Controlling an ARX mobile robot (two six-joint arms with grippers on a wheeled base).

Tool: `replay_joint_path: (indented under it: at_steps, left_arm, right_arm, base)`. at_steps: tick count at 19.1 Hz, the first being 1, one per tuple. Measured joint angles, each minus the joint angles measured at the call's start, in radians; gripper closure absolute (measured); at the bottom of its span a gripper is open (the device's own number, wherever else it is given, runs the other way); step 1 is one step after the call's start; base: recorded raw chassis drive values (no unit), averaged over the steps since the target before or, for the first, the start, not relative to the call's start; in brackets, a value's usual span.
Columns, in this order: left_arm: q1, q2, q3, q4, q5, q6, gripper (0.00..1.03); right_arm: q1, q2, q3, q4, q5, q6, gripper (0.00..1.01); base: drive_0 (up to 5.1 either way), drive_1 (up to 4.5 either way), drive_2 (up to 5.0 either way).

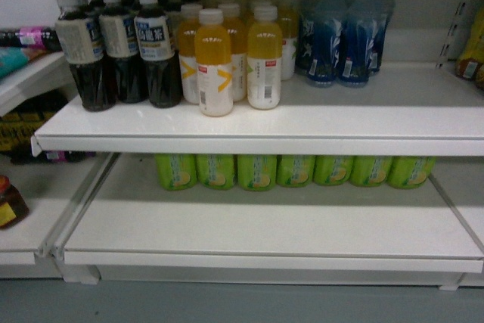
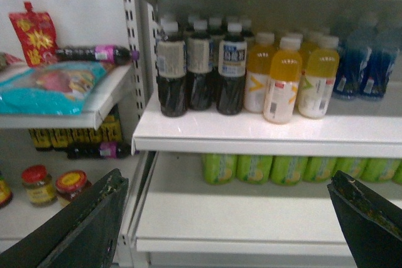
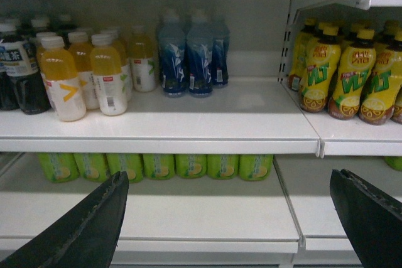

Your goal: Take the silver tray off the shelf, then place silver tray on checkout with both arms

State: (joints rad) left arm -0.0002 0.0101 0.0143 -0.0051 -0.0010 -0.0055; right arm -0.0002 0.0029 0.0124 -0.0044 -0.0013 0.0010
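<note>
Only the bottom edge of the silver tray shows, on the top shelf in both wrist views, and the checkout is out of view. In front of me stands the white shelf [image 1: 363, 115], its upper board carrying bottles, with a lower board [image 1: 265, 225] mostly bare at the front. My left gripper [image 2: 226, 179] is open, its black fingers [image 2: 94, 224] wide apart and level with the lower board, holding nothing. My right gripper [image 3: 229, 177] is open in the same way before the lower board [image 3: 207, 214]. Neither gripper appears in the head view.
Dark tea bottles [image 1: 121, 47], yellow drink bottles [image 1: 234, 54] and blue bottles [image 1: 344, 32] fill the upper board. Green cans [image 1: 295, 170] line the back of the lower board. A side shelf at left holds packets [image 2: 50, 86] and jars [image 2: 39, 183]. Yellow-green bottles [image 3: 352, 70] stand at right.
</note>
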Motion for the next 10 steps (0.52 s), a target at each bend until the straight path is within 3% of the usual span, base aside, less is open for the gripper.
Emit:
replay_joint_path:
  at_steps: [10]
  left_arm:
    - [0.0,0.0,0.0,0.0,0.0,0.005,0.05]
  right_arm:
    - [0.0,0.0,0.0,0.0,0.0,0.001,0.03]
  base:
    - [0.0,0.0,0.0]
